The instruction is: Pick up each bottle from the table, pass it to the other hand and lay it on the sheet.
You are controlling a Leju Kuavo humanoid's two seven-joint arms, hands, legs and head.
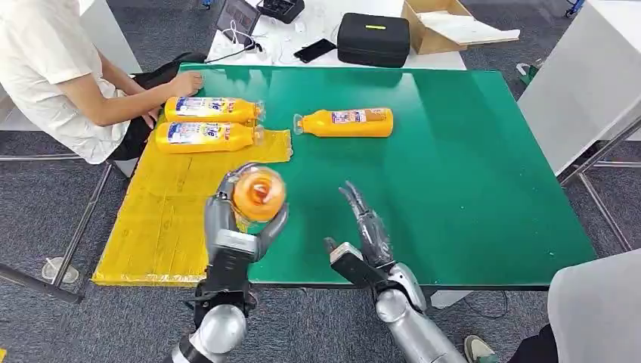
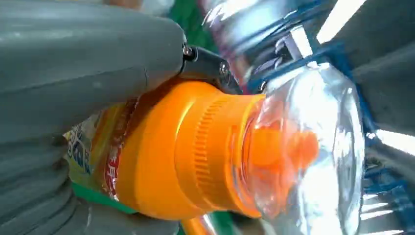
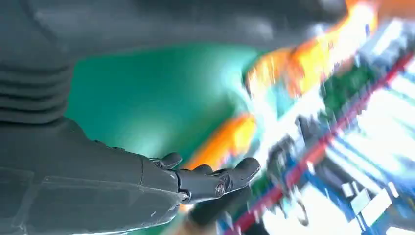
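The left hand (image 1: pixel 240 219) grips an orange bottle (image 1: pixel 258 193) — the right hand (image 1: pixel 364 234) hangs empty, fingers spread.

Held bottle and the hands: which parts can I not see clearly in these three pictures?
- Held bottle, head view: its body is hidden behind its own end and the left hand.
- Same bottle, left wrist view: label mostly covered by the hand's grey cover, unreadable.
- Right wrist view: background beyond the right hand is motion-blurred; the orange streaks cannot be identified.
- Person, head view: cut off by the frame edge.
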